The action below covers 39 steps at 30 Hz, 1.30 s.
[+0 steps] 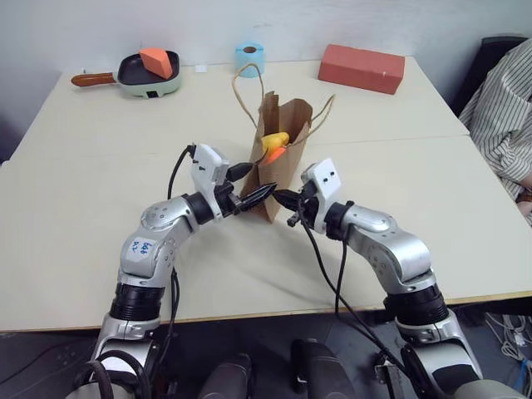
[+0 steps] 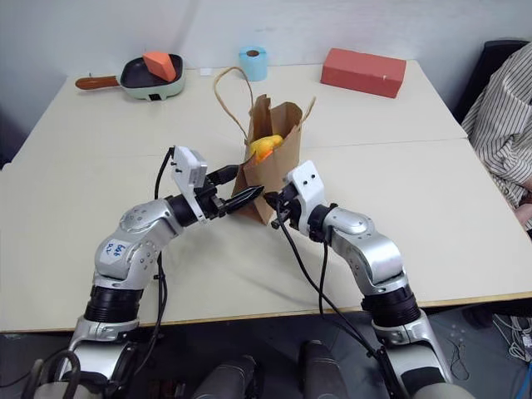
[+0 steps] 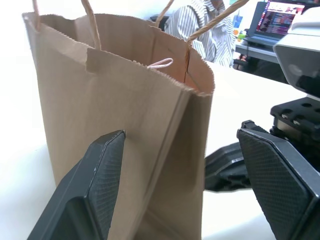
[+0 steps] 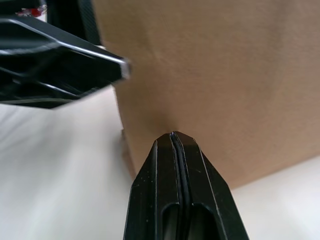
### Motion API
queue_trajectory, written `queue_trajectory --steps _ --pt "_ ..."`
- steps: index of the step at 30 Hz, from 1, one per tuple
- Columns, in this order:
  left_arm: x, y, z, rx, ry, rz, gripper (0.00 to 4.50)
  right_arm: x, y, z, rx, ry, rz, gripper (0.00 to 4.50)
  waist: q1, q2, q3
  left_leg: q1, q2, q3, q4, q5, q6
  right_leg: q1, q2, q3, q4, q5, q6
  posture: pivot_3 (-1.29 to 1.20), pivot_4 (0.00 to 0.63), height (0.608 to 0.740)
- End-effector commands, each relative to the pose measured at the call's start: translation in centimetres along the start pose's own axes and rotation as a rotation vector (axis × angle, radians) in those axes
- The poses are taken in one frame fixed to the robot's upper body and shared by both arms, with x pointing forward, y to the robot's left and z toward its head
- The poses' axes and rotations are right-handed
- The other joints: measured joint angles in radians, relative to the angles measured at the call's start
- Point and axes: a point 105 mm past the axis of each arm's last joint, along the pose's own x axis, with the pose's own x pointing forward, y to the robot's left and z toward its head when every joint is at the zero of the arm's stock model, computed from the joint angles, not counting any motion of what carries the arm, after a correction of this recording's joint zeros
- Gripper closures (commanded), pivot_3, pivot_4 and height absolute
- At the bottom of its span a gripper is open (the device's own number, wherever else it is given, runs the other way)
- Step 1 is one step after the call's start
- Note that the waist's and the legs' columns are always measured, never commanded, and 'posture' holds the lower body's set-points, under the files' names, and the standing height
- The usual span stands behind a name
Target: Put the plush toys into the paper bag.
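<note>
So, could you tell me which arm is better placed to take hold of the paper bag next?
Left. Its tool is open at the paper bag near its front corner, while the right tool is shut against the bag's front.

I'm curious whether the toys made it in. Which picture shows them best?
The left eye view: the yellow toy and orange toy peek from the bag mouth. The right eye shows likewise; wrist views show bag walls.

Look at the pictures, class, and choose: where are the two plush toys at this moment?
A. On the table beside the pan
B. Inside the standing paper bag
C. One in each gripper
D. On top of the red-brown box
B: the yellow plush toy and the orange plush toy show at the open mouth of the upright paper bag.
</note>
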Motion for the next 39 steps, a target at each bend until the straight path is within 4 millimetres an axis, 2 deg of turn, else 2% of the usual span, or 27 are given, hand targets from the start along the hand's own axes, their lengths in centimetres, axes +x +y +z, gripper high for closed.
queue_trajectory --steps 1,4,12,14,17,19,20,23,26,28,34,39 --pt "0.7 0.1 0.6 0.026 -0.019 0.032 0.76 0.3 0.5 1.0 -0.026 -0.042 0.019 4.48 0.001 0.0 0.0 0.0 0.0 0.0 0.0 0.0 0.0 0.0 0.0 0.0 0.0 0.0 0.0 0.0 0.15 0.74" --pt "1.1 0.8 0.8 0.011 -0.038 0.069 1.34 0.3 0.8 0.9 -0.024 -0.045 0.027 4.5 0.0 0.0 0.0 0.0 0.0 0.0 0.0 0.0 0.0 0.0 0.0 0.0 0.0 0.0 0.0 0.0 0.15 0.74" --pt "2.0 1.1 0.2 0.052 0.005 0.023 3.79 -1.2 1.5 0.8 -0.049 -0.054 0.054 4.5 0.001 0.0 0.0 0.0 0.0 0.0 0.0 0.0 0.0 0.0 0.0 0.0 0.0 0.0 0.0 0.0 0.15 0.74" --pt "2.3 1.2 0.3 0.041 0.001 0.005 4.4 -2.4 1.3 0.9 -0.078 -0.062 0.044 4.5 0.002 0.0 0.0 0.0 0.0 0.0 0.001 0.0 0.0 0.0 0.0 0.0 0.0 0.0 0.0 0.0 0.15 0.74" --pt "2.1 1.1 1.0 0.012 -0.019 -0.093 4.47 -6.1 0.8 2.0 -0.152 -0.086 0.033 4.5 0.009 0.0 0.0 0.0 0.0 -0.001 0.001 0.0 0.0 0.0 0.0 0.0 0.0 0.0 0.0 0.0 0.15 0.74" --pt "1.4 0.9 1.7 0.013 -0.02 -0.197 4.47 -9.4 0.5 2.9 -0.166 -0.09 0.039 4.5 0.014 0.0 0.0 -0.001 -0.001 -0.001 0.001 0.0 0.0 0.0 -0.001 0.0 -0.001 0.0 0.0 0.0 0.15 0.74" --pt "0.8 1.0 2.1 0.022 -0.019 -0.257 4.49 -11.4 0.6 3.3 -0.16 -0.083 0.055 4.33 0.016 0.0 0.0 -0.002 -0.001 -0.001 0.0 0.0 0.0 0.0 -0.001 0.0 -0.001 0.0 0.0 0.0 0.15 0.74" --pt "-0.8 0.5 3.7 -0.011 -0.01 -0.463 4.5 -16.9 1.9 4.7 -0.162 -0.037 0.139 3.66 0.027 0.0 0.0 -0.002 0.0 -0.001 0.0 0.0 0.0 0.0 0.0 -0.001 -0.002 0.0 0.0 0.0 0.15 0.74" --pt "-1.6 -0.4 5.1 -0.037 0.004 -0.644 4.5 -20.9 3.0 6.7 -0.124 -0.013 0.179 2.64 0.03 -0.001 0.0 -0.001 0.001 -0.001 0.0 0.0 0.0 0.002 0.0 -0.001 -0.003 0.0 0.0 0.0 0.15 0.74" --pt "-1.8 -1.6 5.5 -0.027 0.031 -0.785 4.5 -23.1 3.7 7.5 -0.095 0.01 0.178 2.01 0.034 -0.001 0.0 -0.001 0.0 -0.001 0.001 0.0 0.0 0.002 -0.001 -0.001 -0.004 0.0 0.0 0.0 0.15 0.74" --pt "-0.7 -3.8 3.2 0.008 0.094 -1.001 4.5 -25.8 3.7 6.6 -0.063 0.113 0.075 0.04 0.056 -0.003 0.0 0.001 0.0 -0.001 0.002 -0.001 0.001 0.006 -0.001 0.0 -0.007 0.001 0.001 0.0 0.15 0.74" --pt "0.7 -2.6 -0.4 0.085 0.171 -0.927 4.5 -25.7 3.1 5.9 -0.067 0.13 0.044 0.04 0.055 -0.005 0.001 0.0 0.0 0.001 0.002 0.0 0.001 0.005 -0.001 0.001 -0.006 0.001 0.002 0.0 0.15 0.74"
